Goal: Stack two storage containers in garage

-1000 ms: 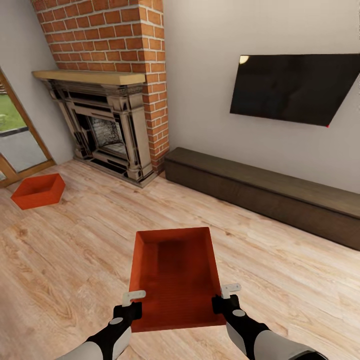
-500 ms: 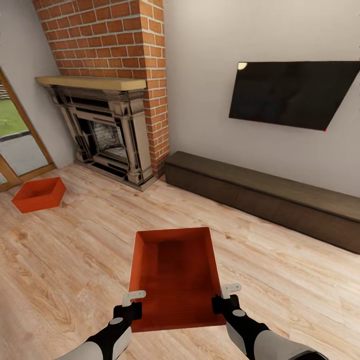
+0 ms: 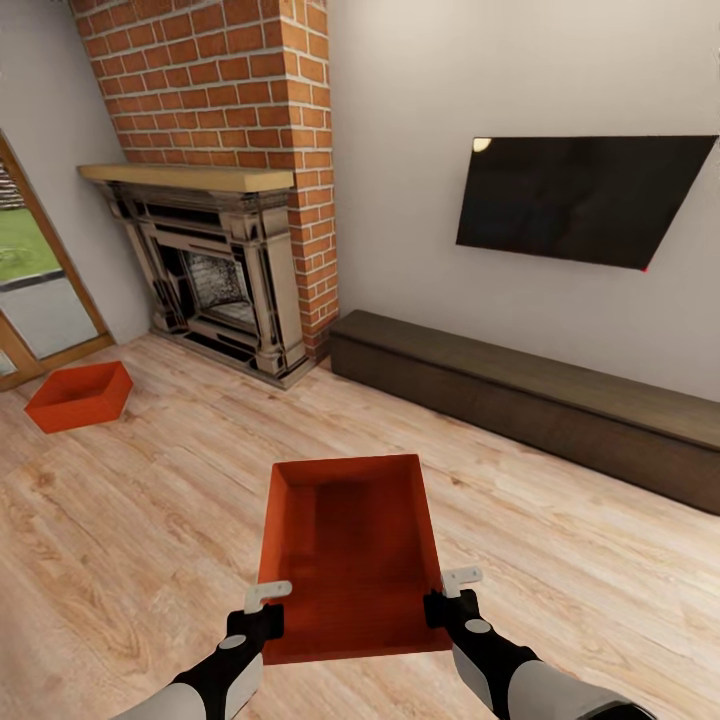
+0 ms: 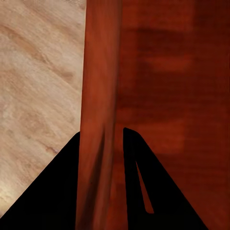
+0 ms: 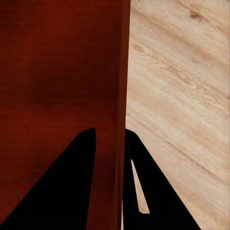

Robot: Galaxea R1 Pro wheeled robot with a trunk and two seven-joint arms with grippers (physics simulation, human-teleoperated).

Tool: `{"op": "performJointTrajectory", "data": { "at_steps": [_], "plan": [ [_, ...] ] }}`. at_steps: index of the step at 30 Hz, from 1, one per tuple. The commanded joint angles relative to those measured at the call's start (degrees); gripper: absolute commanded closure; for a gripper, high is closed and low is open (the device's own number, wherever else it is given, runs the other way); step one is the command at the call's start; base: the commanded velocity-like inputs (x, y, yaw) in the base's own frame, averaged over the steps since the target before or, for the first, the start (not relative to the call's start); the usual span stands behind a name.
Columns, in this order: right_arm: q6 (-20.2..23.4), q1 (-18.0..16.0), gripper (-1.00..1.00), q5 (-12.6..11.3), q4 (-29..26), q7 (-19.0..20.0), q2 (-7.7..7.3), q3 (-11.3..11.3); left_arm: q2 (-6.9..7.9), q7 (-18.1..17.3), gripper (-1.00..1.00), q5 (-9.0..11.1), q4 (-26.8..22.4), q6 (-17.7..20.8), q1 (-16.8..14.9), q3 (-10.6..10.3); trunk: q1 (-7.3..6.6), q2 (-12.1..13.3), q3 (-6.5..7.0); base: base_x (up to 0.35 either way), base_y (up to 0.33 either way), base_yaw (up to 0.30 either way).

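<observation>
**Bin held at both side walls, open plank floor ahead**

The left gripper (image 3: 268,597) and right gripper (image 3: 462,579) each pinch a side wall of the near storage container (image 3: 350,545) — one finger inside, one outside, as the wrist views show. The second container (image 3: 80,396) sits on the wood floor (image 3: 150,520) well off to the left, near the glass door (image 3: 40,300) and the brick fireplace (image 3: 215,270). A long low cabinet (image 3: 530,400) lines the wall under the TV (image 3: 580,200) — bare planks lie between.
</observation>
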Motion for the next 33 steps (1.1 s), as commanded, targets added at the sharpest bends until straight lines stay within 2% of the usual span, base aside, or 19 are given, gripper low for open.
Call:
{"op": "performJointTrajectory", "data": {
  "at_steps": [1,33],
  "plan": [
    [-0.1,-0.1,1.00,0.0,-4.7,-0.1,0.04,-3.3,0.00,1.7,1.00,0.9,0.2,-0.3,0.0,2.4,0.01,-0.1,0.02,0.000,0.000,0.000],
    [-0.1,-0.1,1.00,0.0,-4.7,-0.2,0.04,-3.3,0.01,1.7,1.00,0.9,0.2,-0.3,0.0,2.4,0.01,-0.1,3.02,0.000,0.000,0.000]
  ]
}}
